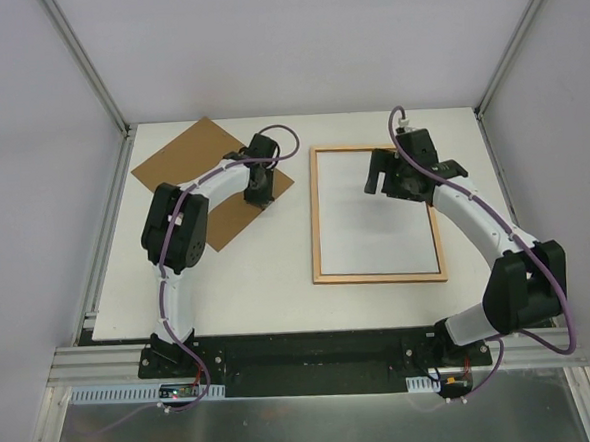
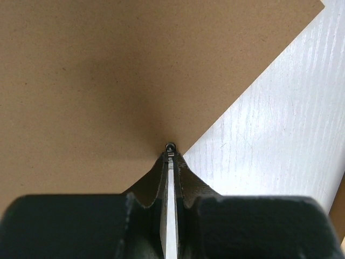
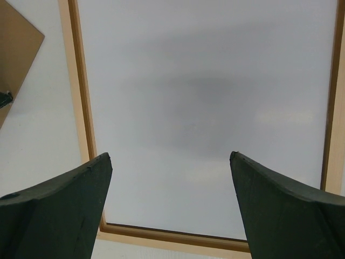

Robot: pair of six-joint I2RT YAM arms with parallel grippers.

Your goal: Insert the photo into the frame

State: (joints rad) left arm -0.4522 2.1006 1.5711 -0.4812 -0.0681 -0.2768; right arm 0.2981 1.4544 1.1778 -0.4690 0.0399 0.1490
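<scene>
White tabletop [image 1: 279, 292] under you carries the frame [image 1: 316, 220] right of centre, showing only a blank pale surface; no printed side of the photo is visible. Your left gripper [image 2: 170, 154] is pinched shut at the brown board's [image 1: 186, 162] edge, your right gripper [image 3: 171, 199] spread wide above the frame. Lifting could drag the board, or the thin edge could slip free.
</scene>
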